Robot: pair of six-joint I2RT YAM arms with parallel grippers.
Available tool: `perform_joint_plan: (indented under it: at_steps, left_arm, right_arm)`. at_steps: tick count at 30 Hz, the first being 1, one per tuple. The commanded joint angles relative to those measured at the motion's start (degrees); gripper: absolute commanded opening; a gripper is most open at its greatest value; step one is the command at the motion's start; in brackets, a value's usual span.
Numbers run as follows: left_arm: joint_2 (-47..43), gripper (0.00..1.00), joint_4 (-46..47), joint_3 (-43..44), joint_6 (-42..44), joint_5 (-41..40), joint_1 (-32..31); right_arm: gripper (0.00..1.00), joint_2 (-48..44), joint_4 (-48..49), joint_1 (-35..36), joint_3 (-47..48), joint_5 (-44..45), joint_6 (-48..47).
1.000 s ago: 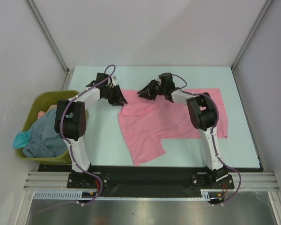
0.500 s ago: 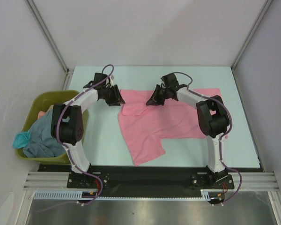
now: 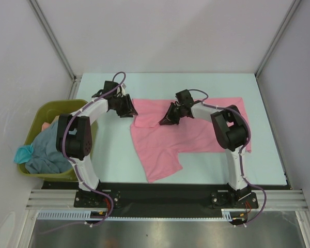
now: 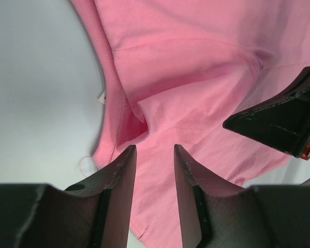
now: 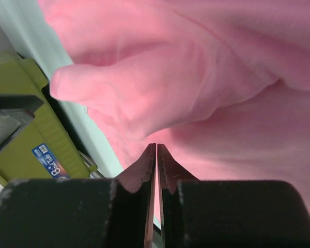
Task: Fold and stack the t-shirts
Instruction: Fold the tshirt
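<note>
While the soft pink t-shirt (image 3: 196,132) is lying mostly flat on the smooth table (image 3: 108,150), the left gripper (image 3: 130,110) is sitting at its far-left edge, jaws narrowly parted, holding nothing. The right gripper (image 3: 163,122) is lying against its rounded fold with jaws pressed together; any pinched cloth cannot be told. Well left of it, a crumpled grey-blue t-shirt (image 3: 46,147) is filling the olive plastic bin (image 3: 39,116).

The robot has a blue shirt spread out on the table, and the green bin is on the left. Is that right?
Not quite. The t-shirt spread on the table is pink, not blue; the top external view shows it. The green bin is on the left, as you said.
</note>
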Motion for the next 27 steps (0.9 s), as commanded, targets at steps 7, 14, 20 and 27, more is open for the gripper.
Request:
perform_joint_plan:
  at_steps: [7, 14, 20, 27]
  left_arm:
    - [-2.2, 0.38, 0.4, 0.0, 0.7, 1.6, 0.3]
    - [-2.1, 0.37, 0.3, 0.2, 1.1, 1.7, 0.8]
    - [-1.9, 0.35, 0.5, 0.3, 1.1, 2.0, 1.1]
    - [-1.5, 0.35, 0.5, 0.2, 1.2, 2.0, 1.2]
  right_arm:
    - [0.17, 4.1, 3.6, -1.0, 2.4, -0.1, 2.8]
    - [0.22, 5.6, 4.3, -1.0, 3.8, -0.8, 3.7]
    - [0.28, 5.9, 6.3, -1.3, 3.3, -1.4, 6.0]
    - [0.31, 7.6, 9.4, -1.7, 3.4, -2.9, 10.2]
